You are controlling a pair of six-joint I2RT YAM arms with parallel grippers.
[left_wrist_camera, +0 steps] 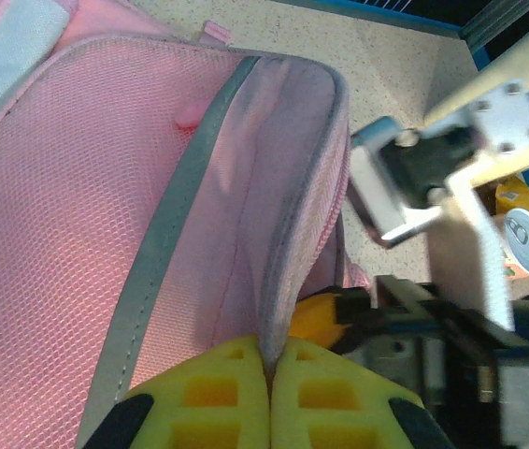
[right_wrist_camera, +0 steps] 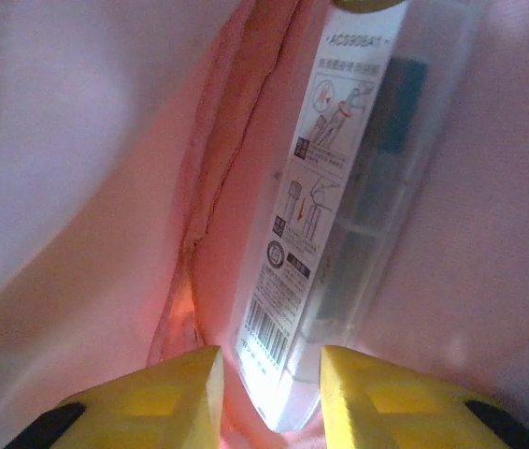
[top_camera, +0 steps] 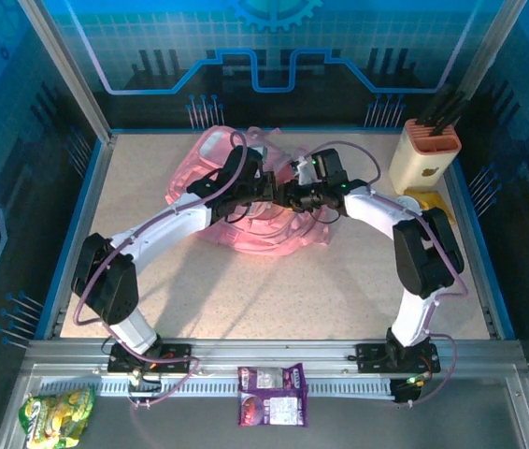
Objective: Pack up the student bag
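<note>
pink student bag (left_wrist_camera: pixel 59 234) hem in left pincer (left_wrist_camera: pixel 272 360); right pincer (right_wrist_camera: pixel 269 369) inside

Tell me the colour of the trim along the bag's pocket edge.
Grey trim, on the pink mesh bag; the left wrist view shows it best.

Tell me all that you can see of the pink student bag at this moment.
The student bag is large, pink and soft, of mesh-like fabric with a grey trim strip. It lies slumped on the table, towards the far middle. Its pocket is open: the left gripper pinches the opening's edge, and the right gripper reaches inside, where a clear printed package sits.
</note>
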